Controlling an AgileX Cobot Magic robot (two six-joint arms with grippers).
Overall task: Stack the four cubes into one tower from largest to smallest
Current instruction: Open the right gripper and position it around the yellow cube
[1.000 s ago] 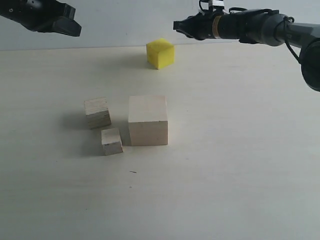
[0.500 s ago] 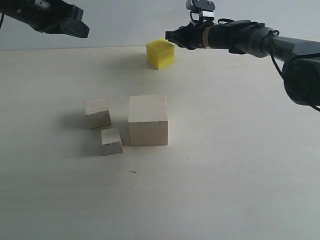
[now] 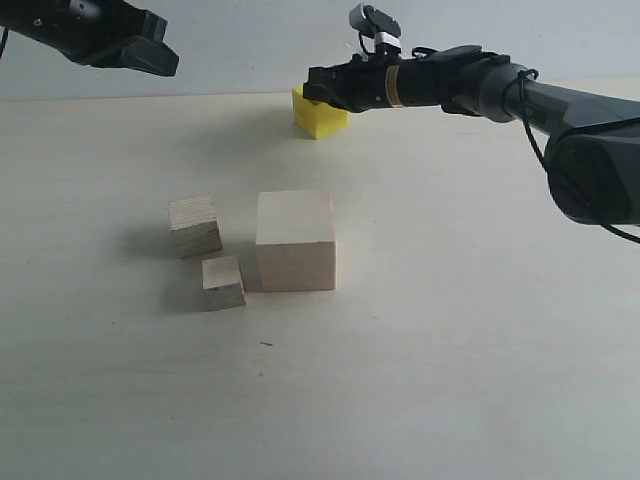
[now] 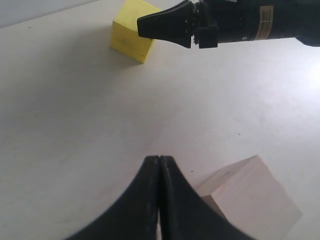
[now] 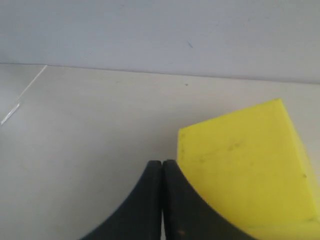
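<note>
Nearest on the worktop [image 3: 450, 380] sat the smallest pale cube [image 3: 224, 283], just beside the large pale cube [image 3: 295, 241]; I couldn't tell if they touched. The plywood cube [image 3: 195, 226] sat right behind the smallest. Nothing was stacked. Far back was the yellow cube [image 3: 320, 122], top partly hidden by my right gripper [image 3: 312, 88], which was pressed closed and empty; contact with the cube was unclear. My left gripper [image 4: 159, 161] hung closed and empty, arm cut off by the frame.

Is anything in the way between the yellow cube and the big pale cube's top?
Nothing visible. No object lies on the table between the yellow cube and the large pale cube, whose top is empty. The right gripper, shut, hovers at the yellow cube.
</note>
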